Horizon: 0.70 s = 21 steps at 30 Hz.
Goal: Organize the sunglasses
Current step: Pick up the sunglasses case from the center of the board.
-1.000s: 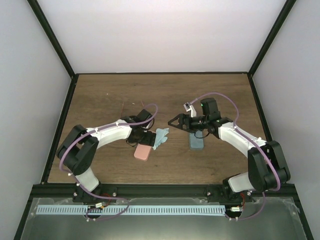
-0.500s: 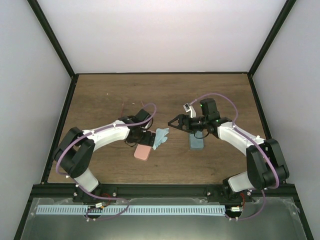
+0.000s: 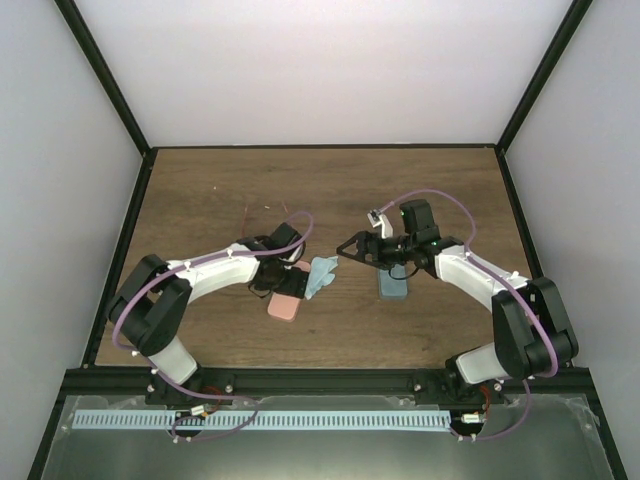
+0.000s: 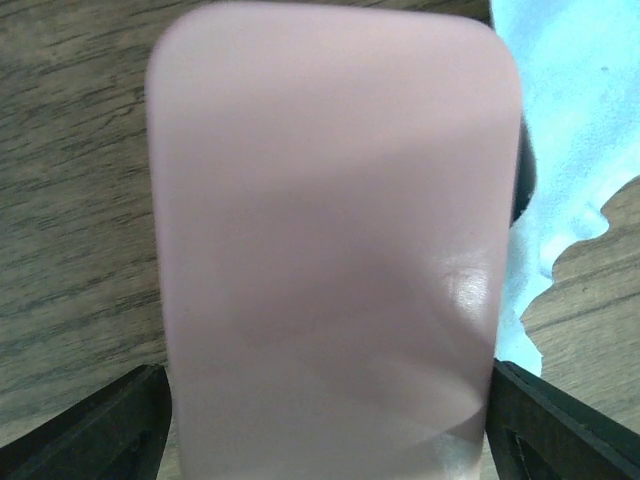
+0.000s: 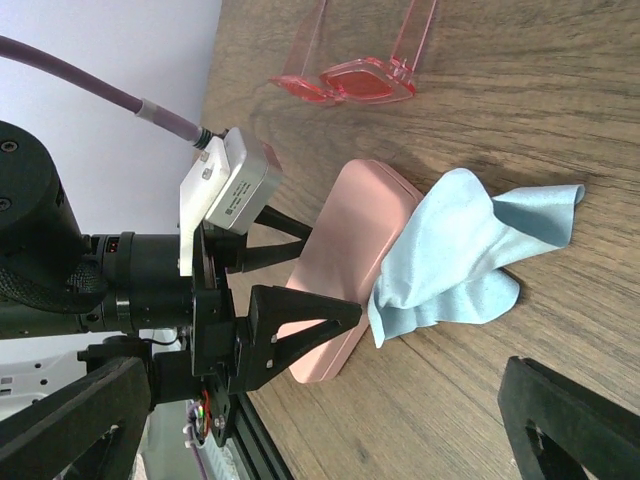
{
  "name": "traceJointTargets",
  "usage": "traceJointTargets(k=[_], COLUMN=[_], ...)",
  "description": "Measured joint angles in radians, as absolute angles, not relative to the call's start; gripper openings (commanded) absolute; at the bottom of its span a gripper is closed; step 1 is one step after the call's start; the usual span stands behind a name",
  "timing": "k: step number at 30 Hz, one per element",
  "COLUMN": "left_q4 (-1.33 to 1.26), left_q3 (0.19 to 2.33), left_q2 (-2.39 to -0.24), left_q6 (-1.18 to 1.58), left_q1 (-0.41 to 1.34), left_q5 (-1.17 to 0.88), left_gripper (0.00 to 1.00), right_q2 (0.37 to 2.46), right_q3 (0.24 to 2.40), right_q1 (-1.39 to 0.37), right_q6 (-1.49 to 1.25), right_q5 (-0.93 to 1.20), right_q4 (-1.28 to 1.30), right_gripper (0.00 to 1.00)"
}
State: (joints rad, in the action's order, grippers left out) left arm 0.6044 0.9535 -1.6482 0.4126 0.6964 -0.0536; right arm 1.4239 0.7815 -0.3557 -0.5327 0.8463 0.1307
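A reddish-pink pair of sunglasses (image 5: 350, 80) lies on the table beyond the pink case; it shows only faintly in the top view (image 3: 262, 212). I see no second pair. My left gripper (image 3: 287, 285) is low over the pink case (image 3: 285, 306), open, with one finger close along each long side. The case fills the left wrist view (image 4: 330, 240), with black fingers (image 4: 120, 425) at both bottom corners. My right gripper (image 3: 348, 246) is open and empty, hovering right of the light blue cloth (image 3: 322, 275) and pointing at it.
A grey-blue case (image 3: 393, 285) lies under my right wrist. The cloth (image 5: 470, 255) touches the pink case's right edge (image 5: 345, 270). Black frame posts border the table's left and right sides.
My left gripper has moved only slightly, and its fingers now straddle the pink case. My right gripper has shifted only slightly.
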Motion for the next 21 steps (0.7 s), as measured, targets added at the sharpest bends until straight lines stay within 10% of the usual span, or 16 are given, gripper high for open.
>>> traceJointTargets(k=[21], left_q4=[0.620], left_q3=[0.998], left_q2=[-1.577], left_q6=[0.461], left_q1=[0.683], left_q5=[-0.090], left_gripper=[0.71], right_q2=[1.395], right_q3=[0.733], right_q1=[-0.356], right_q6=[-0.569], right_q5=[0.904], right_q4=[0.058], right_gripper=[0.99])
